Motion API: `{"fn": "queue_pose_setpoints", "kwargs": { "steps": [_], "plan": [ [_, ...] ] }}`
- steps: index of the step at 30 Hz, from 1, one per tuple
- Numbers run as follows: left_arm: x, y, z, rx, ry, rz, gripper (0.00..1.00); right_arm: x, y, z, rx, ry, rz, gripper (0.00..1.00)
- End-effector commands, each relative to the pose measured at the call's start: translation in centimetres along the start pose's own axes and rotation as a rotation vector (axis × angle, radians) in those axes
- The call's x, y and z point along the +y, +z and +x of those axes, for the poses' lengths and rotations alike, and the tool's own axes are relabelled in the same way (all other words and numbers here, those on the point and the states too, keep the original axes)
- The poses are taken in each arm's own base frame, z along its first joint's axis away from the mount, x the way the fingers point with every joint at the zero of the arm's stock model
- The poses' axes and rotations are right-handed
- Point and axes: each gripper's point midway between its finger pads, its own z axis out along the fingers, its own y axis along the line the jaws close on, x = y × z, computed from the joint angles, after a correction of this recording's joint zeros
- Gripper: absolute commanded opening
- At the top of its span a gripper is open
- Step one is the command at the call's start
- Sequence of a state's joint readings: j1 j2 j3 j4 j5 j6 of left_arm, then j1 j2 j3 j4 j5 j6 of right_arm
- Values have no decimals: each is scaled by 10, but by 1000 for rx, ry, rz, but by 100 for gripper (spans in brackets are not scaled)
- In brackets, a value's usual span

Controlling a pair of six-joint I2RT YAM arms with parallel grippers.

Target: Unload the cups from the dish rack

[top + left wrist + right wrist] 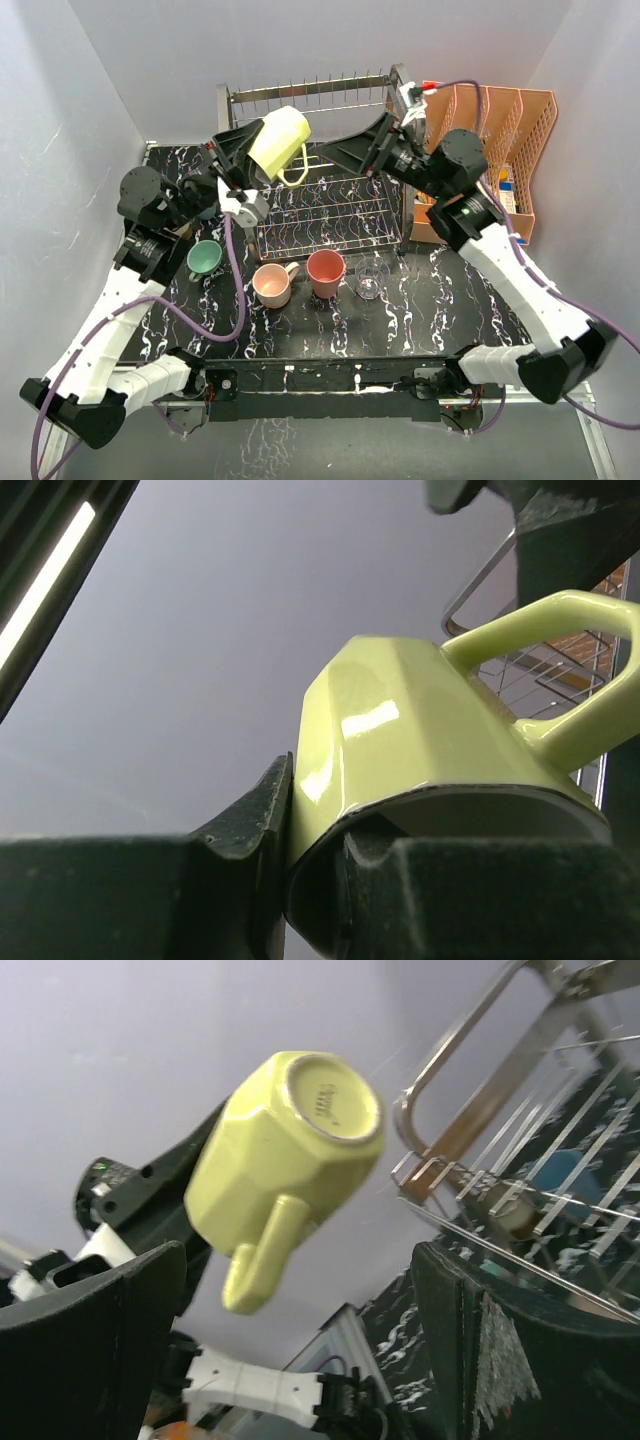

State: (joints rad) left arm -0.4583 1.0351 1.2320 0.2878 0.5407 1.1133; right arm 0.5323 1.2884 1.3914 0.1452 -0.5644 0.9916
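Pale yellow mug (pixel 280 143) held in the air by the left gripper (pixel 252 165), over the left end of the dish rack (pixel 330 215).

In the left wrist view one finger (pixel 245 815) lies outside the mug's wall and the other inside its mouth, pinching the rim. The right gripper (pixel 378 152), upper centre, has its fingers spread with nothing between them. Below the rack, a teal-green cup (pixel 205 258), peach-pink mug (pixel 272 284), salmon-red cup (pixel 326 272) and clear glass (pixel 369 284) stand in a row, mouths up, on the table (pixel 420 300). The orange organiser (pixel 500 130), upper right, holds items too small to make out. A blue shape (pixel 565 1175) among the rack wires is too blurred to identify.
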Motion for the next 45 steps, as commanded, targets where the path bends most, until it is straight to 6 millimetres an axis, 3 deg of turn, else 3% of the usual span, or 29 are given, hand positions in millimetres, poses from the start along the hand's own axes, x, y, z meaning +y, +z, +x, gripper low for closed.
{"fn": "queue_pose_setpoints", "kwargs": {
  "steps": [1, 4, 6, 8, 12, 15, 23, 31, 34, 38, 45],
  "plan": [
    [64, -25, -48, -58, -37, -128, 0, -25, -36, -10, -87, -159, 225, 98],
    [67, -34, -55, -54, -120, -139, 0, -45, -55, -6, -109, -196, 336, 98],
    [57, -38, -55, -34, -203, -98, 0, -53, -71, -7, -132, -243, 403, 98],
    [32, -44, -57, -24, -287, -1, 0, -62, -84, -9, -152, -286, 470, 98],
    [-47, -64, -65, 3, -459, 331, 0, -82, -105, 0, -127, -326, 579, 98],
    [-94, -82, -71, 17, -575, 543, 0, -94, -119, 9, -96, -334, 651, 98],
    [-194, -116, -53, 135, -762, 914, 0, -105, -149, 15, -91, -330, 777, 98],
    [-280, -125, -62, 254, -715, 1207, 0, -128, -170, 37, -68, -280, 863, 98],
    [-308, -132, -57, 316, -691, 1298, 0, -135, -179, 42, -66, -280, 899, 98],
    [-338, -143, -54, 390, -667, 1416, 0, -146, -191, 50, -45, -279, 957, 98],
    [-384, -149, -33, 555, -564, 1442, 0, -164, -210, 63, -36, -265, 1041, 98]
  ]
}}
